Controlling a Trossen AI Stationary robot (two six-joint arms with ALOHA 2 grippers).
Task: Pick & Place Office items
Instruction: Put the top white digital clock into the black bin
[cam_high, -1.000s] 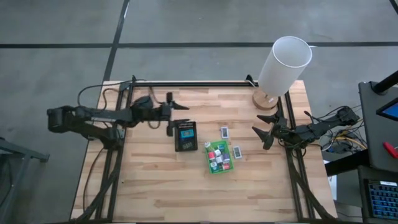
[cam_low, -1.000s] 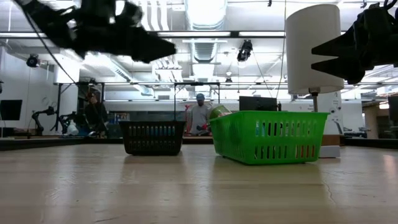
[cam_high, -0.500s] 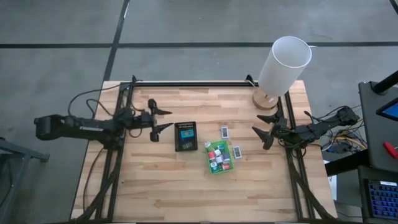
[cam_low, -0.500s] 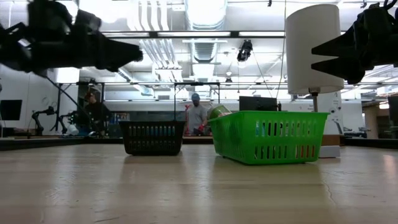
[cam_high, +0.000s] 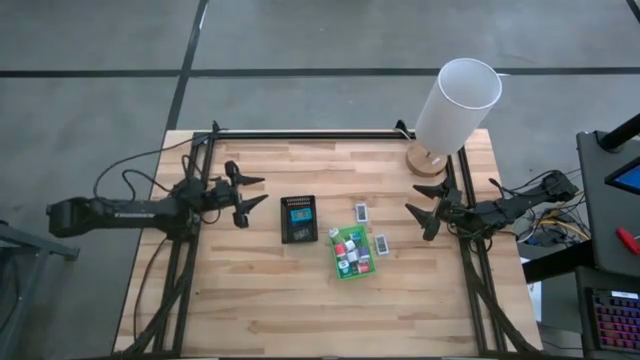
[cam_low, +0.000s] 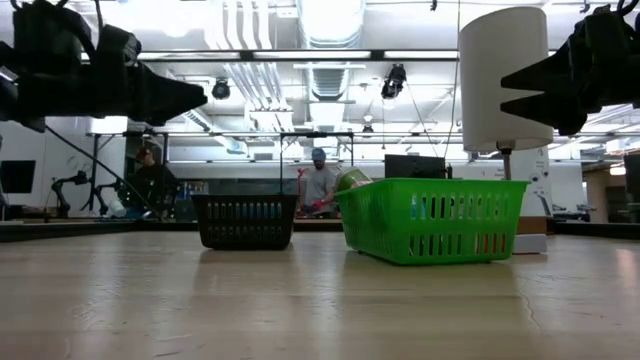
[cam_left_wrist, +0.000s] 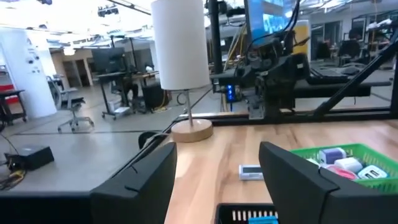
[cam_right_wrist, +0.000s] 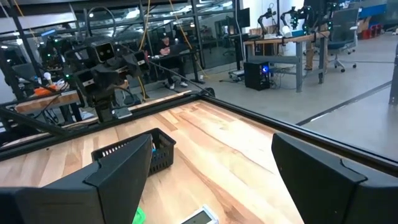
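Note:
The office items are tiny pieces. Several white, pink-red and dark ones lie in the bright green tray. A teal one lies in the black ribbed tray. Two white packets lie flat on the wood beside the green tray. My left gripper hangs open above the table, left of the black tray. My right gripper waits open at the right edge.
A white lamp stands on a round wooden base at the far right corner, close behind my right gripper. Bare wood lies toward the near edge. People stand in the room beyond the table.
My left gripper has drawn back from the black tray toward the table's left edge and has tipped from pointing down-slanted to level. It stays open. The trays and items have not moved.

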